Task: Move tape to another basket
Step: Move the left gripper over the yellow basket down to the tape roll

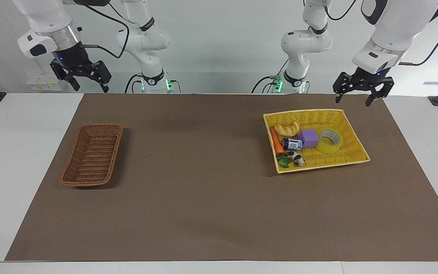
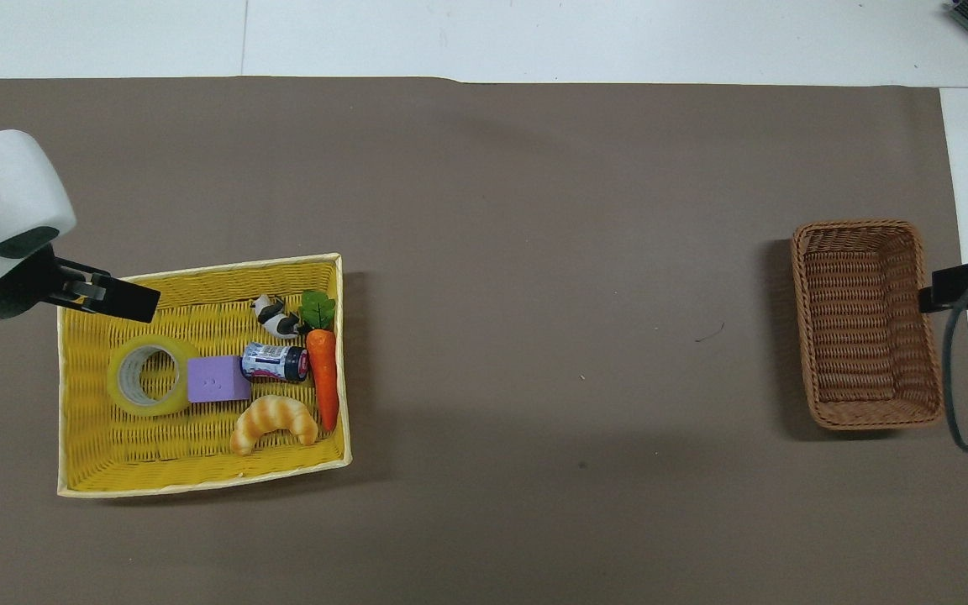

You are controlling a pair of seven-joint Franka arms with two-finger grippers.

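The tape [image 1: 330, 140] [image 2: 145, 376], a yellow translucent roll with a pale core, lies flat in the bright-yellow basket [image 1: 302, 111] [image 2: 198, 270] next to a purple cube. The brown wicker basket [image 1: 89, 183] [image 2: 866, 323] stands with nothing in it at the right arm's end of the mat. My left gripper [image 1: 352, 102] hangs open in the air over the yellow basket's end, well above the tape and touching nothing. My right gripper [image 1: 89, 88] waits open, raised beside the brown basket.
Sharing the yellow basket with the tape are a purple cube [image 2: 217, 380], a small can [image 2: 275, 362], a toy carrot [image 2: 323, 380], a croissant [image 2: 273, 423] and a toy cow [image 2: 274, 318]. A brown mat [image 1: 203, 190] covers the table between the two baskets.
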